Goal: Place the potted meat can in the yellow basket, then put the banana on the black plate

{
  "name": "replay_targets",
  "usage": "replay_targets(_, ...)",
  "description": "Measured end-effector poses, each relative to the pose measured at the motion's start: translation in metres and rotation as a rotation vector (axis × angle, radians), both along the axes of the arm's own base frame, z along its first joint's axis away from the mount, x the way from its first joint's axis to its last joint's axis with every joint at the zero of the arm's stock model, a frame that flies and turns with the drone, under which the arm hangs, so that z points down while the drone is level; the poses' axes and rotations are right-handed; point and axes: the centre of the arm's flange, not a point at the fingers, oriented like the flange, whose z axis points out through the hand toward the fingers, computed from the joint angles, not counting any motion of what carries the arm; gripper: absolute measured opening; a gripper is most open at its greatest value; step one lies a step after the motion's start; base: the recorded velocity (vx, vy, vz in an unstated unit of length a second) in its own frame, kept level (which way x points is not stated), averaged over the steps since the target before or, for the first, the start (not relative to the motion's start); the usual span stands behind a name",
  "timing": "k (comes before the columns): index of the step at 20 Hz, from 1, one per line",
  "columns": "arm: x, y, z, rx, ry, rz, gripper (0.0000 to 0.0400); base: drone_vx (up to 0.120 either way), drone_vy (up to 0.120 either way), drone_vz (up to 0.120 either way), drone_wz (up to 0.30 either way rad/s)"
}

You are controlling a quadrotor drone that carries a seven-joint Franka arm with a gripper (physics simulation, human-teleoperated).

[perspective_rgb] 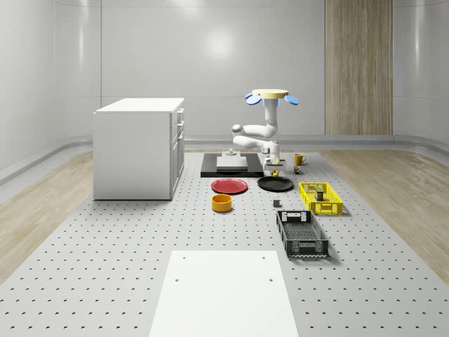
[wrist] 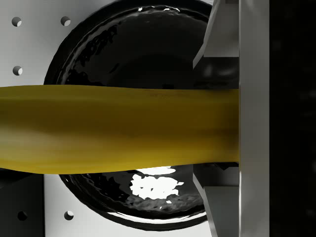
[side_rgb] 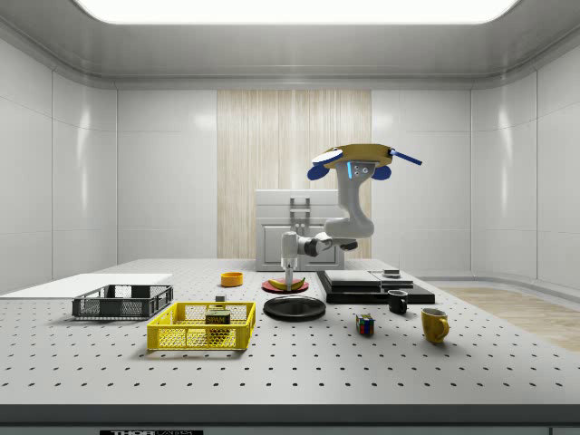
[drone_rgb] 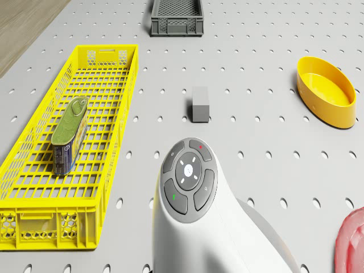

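So, potted meat can (drone_rgb: 70, 135) already in yellow basket (drone_rgb: 102, 68); step 2 underway. Drone hovers near black plate (perspective_rgb: 275, 184); gripper (perspective_rgb: 274, 163) pinching banana (wrist: 118, 129) above it, prob. centred. Next: lower, release.

I'm looking at pale glossy wall panels (perspective_rgb: 210, 63) with one wooden panel (perspective_rgb: 358, 67), wood flooring (perspective_rgb: 42, 203) round a perforated grey platform (perspective_rgb: 105, 267), a white cabinet (perspective_rgb: 137, 147), and a bright ceiling light (side_rgb: 290, 9) overhead.
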Motion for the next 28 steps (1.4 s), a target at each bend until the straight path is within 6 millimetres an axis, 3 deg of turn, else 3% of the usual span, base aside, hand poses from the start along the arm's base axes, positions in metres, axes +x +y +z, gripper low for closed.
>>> replay_targets(22, 0.000, 0.000, 0.067, -0.001, 0.000, 0.001, 0.0198, 0.000, 0.000, 0.000, 0.000)
replay_targets(25, 0.000, 0.000, 0.070, 0.002, -0.001, -0.003, 0.0295, 0.000, 0.000, 0.000, 0.000)
replay_targets(28, 0.000, 0.000, 0.064, 0.004, -0.002, -0.006, 0.0351, 0.000, 0.000, 0.000, 0.000)
